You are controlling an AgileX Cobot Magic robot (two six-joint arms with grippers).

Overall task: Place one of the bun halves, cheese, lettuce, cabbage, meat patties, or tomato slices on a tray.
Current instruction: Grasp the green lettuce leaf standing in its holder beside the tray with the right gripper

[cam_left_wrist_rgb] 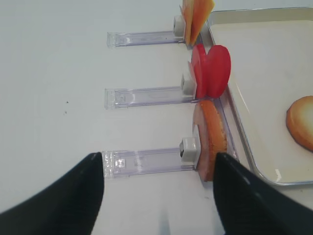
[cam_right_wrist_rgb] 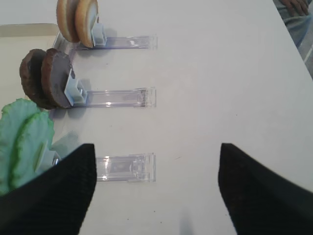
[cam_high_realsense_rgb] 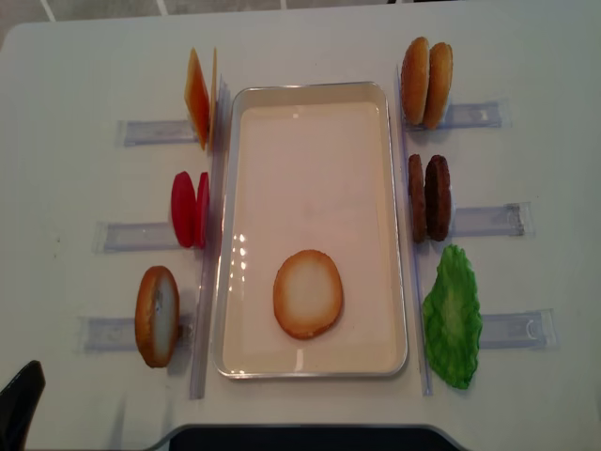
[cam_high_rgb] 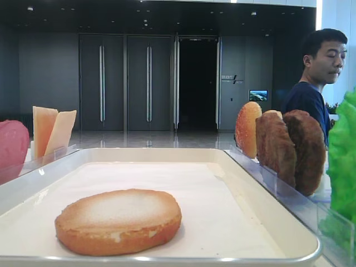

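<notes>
Over on the far left, the cheese, the tomato slices and a single bun half stand on edge in their clear racks, just beside the tray. The left gripper hangs above the table short of that bun half, fingers spread wide and carrying nothing.

Centre now: one bun half already lies flat on the paper lining, toward the near end. So I'd judge one placement done and the next pick not yet begun.

To the right, a pair of bun halves, the meat patties and the lettuce wait in their racks. The right gripper hovers over bare table, fingers wide apart and empty, lettuce at its left finger.

Next move, I reckon: pick one piece, straddle it and close. The snag: pieces stand tightly paired, with rack clips hard against them. A man sits beyond the table.
</notes>
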